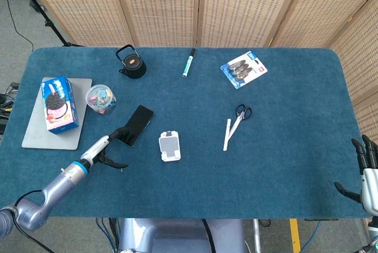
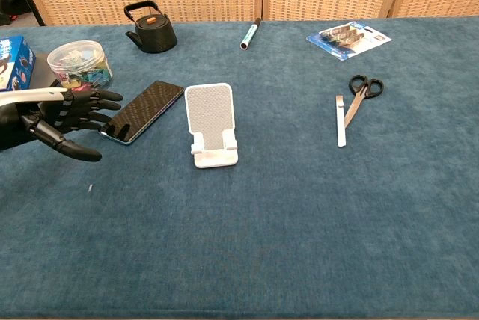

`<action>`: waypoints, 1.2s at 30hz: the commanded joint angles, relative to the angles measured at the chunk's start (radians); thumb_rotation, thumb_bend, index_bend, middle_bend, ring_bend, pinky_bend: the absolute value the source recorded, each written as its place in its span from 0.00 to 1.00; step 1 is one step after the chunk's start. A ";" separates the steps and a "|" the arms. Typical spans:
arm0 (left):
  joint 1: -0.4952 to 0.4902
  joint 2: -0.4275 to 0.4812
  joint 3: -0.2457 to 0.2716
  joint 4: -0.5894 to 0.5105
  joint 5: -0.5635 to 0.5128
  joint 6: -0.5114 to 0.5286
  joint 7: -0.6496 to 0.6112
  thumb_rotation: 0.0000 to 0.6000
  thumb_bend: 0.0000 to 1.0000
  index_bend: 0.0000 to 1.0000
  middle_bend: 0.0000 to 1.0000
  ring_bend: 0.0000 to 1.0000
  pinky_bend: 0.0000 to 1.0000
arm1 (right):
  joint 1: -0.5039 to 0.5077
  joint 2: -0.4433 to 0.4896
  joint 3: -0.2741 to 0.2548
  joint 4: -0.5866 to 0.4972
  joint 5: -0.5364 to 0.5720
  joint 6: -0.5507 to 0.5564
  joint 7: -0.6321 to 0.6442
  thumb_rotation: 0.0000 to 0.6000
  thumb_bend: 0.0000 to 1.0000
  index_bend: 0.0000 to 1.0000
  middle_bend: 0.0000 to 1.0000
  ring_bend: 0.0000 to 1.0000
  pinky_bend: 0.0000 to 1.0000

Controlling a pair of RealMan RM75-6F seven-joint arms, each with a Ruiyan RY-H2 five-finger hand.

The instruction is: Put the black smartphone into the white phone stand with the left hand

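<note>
The left hand [image 2: 63, 122] reaches in from the table's left edge with its fingers spread, the fingertips [image 2: 112, 97] at the near left end of the black smartphone [image 2: 144, 111]. The chest view suggests they touch the phone's edge, though contact is hard to confirm. Nothing is clasped in the hand.

The smartphone lies flat on the blue table cover [image 1: 283, 164], angled, just left of the white phone stand [image 2: 212, 125] and apart from it. The stand sits upright and holds nothing.

The right hand [image 1: 366, 173] shows only at the lower right corner of the head view, off the table edge, fingers apart and holding nothing.

Behind the phone stand a clear tub of coloured clips [image 2: 79, 65] and a black teapot [image 2: 150, 28]. A marker pen [image 2: 249, 35], a blister pack [image 2: 348, 39] and black-handled scissors [image 2: 362, 90] lie further right. A cookie box [image 1: 58, 103] rests on a grey board [image 1: 41, 138].
</note>
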 commanded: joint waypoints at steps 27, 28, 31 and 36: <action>-0.025 0.090 0.013 0.080 0.115 0.209 0.743 1.00 0.00 0.00 0.00 0.00 0.00 | 0.004 0.005 0.003 0.002 0.017 -0.013 0.014 1.00 0.00 0.00 0.00 0.00 0.00; -0.038 0.085 0.011 0.097 0.114 0.194 0.796 1.00 0.00 0.00 0.00 0.00 0.00 | 0.004 0.004 0.005 0.004 0.020 -0.014 0.013 1.00 0.00 0.00 0.00 0.00 0.00; -0.080 0.063 0.014 0.168 0.146 0.180 0.966 1.00 0.00 0.00 0.00 0.00 0.00 | 0.006 0.000 0.010 0.010 0.034 -0.015 0.008 1.00 0.00 0.00 0.00 0.00 0.00; -0.135 -0.011 0.027 0.327 0.253 0.252 1.067 1.00 0.00 0.00 0.00 0.00 0.00 | 0.012 -0.012 0.020 0.017 0.056 -0.020 -0.013 1.00 0.00 0.00 0.00 0.00 0.00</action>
